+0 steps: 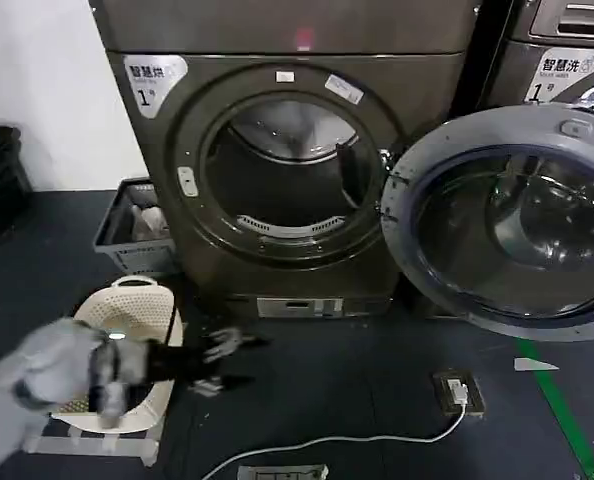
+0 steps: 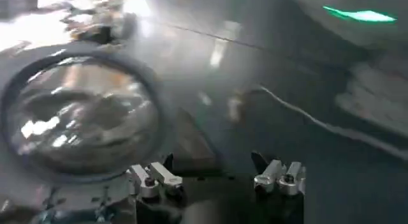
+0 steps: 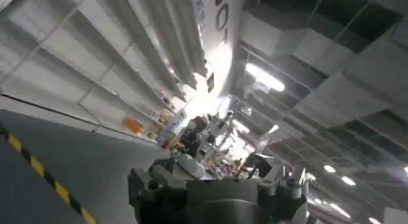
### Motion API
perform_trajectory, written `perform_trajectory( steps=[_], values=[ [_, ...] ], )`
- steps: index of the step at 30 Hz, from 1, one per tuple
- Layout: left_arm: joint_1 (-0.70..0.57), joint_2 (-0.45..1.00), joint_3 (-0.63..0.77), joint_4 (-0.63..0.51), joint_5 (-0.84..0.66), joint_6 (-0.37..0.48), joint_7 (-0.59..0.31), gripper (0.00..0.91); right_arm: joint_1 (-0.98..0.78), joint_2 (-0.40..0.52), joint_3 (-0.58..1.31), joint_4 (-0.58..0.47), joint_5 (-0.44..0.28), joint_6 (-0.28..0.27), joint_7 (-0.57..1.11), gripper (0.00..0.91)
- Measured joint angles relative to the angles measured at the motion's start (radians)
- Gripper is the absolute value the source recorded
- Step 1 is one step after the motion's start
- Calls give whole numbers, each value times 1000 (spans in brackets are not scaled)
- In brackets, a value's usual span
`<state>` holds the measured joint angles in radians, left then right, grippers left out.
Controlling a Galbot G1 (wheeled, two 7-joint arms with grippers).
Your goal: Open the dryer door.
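The bronze-grey dryer [image 1: 277, 40] with a "1" sticker stands straight ahead. The dryer door [image 1: 507, 220] hangs swung wide to the right on its hinge, its grey inner rim and domed glass facing me. The round drum opening [image 1: 292, 170] is uncovered. My left gripper [image 1: 227, 362] is low at the front left, above the dark floor and well short of the dryer, open with nothing between its fingers. The left wrist view shows the left gripper [image 2: 213, 164] open, with the door's glass [image 2: 83, 117] farther off. My right gripper [image 3: 220, 174] points up toward a ceiling.
A cream laundry basket [image 1: 127, 340] sits under my left arm, and a grey crate [image 1: 137, 225] stands left of the dryer. A white cable [image 1: 357, 440] runs to a floor socket [image 1: 459, 393]. Green tape [image 1: 557, 410] marks the floor. Another machine [image 1: 567, 60] stands on the right.
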<state>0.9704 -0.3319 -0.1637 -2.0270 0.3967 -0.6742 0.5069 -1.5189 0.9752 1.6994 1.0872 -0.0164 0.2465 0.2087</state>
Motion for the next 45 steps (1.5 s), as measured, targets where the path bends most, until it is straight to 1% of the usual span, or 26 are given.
perform_trajectory(
  steps=[4,5,10,16,19,25,30,35,39,45],
  values=[
    [125,94,-168,2,143,-140,-8,907,12,0,-21,1,0,3,-4,907],
    [141,114,-200,4,175,-153,-11,907,16,-1,-26,2,0,3,-5,907],
    [167,215,-277,32,384,-151,-108,907,28,-1,-40,4,1,7,-8,907],
    [185,313,-270,24,625,-152,-169,907,42,8,-56,7,3,15,-14,907],
    [187,338,-266,-2,756,-152,-221,907,44,17,-65,12,4,20,-16,907],
    [204,337,-254,-16,924,-151,-232,907,48,40,-80,19,7,36,-29,907],
    [210,321,-249,13,1015,-151,-234,907,48,42,-80,19,16,44,-34,907],
    [215,300,-249,63,1087,-150,-236,907,44,47,-75,22,40,74,-62,907],
    [223,273,-246,133,1129,-150,-234,907,45,52,-76,30,45,83,-68,907],
    [237,245,-239,264,1125,-150,-234,907,51,57,-81,33,45,92,-74,907]
  ],
)
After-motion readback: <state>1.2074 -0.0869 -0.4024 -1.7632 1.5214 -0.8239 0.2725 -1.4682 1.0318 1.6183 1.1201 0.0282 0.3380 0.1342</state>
